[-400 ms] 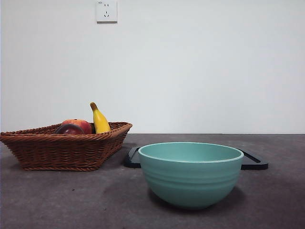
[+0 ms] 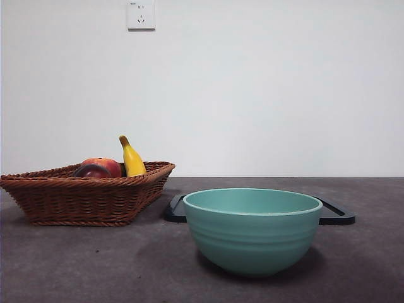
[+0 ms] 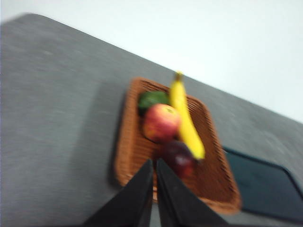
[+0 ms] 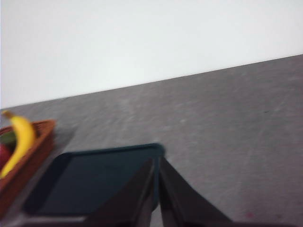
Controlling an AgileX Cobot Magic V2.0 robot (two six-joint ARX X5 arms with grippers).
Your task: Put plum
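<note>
Plain white wall w/ a socket (image 2: 141, 15) high up, dark grey table (image 2: 76, 265) in front. On the table: a wicker basket (image 2: 82, 199) off to one side, a teal bowl (image 2: 252, 230) nearest the front cam, and a flat black tray (image 2: 338, 213) lying behind the bowl. The plum (image 3: 179, 157) sits in the basket, touching the red-orange fruit (image 3: 161, 122) and tucked beside the banana (image 3: 185, 118); something green (image 3: 151, 100) lies at the far end. From the front only the plum's dark top shows over the rim. No arm shows in the front view, so both hang high. Left gripper (image 3: 155, 187) hovers short of the basket, jaws pressed together w/ just a slit between, holding nothing. Right gripper (image 4: 156, 184) is short of the tray, jaws likewise closed and empty; prob. the waiting arm. Step in hand, as I read it: approach, pick not begun. Next move calls for the left jaws to spread wide enough for a round fruit, then drop onto the plum w/o nudging the banana or the red fruit. Glossy skin could slip, so grip across the middle. Destination unstated; bowl or tray both plausible.
</note>
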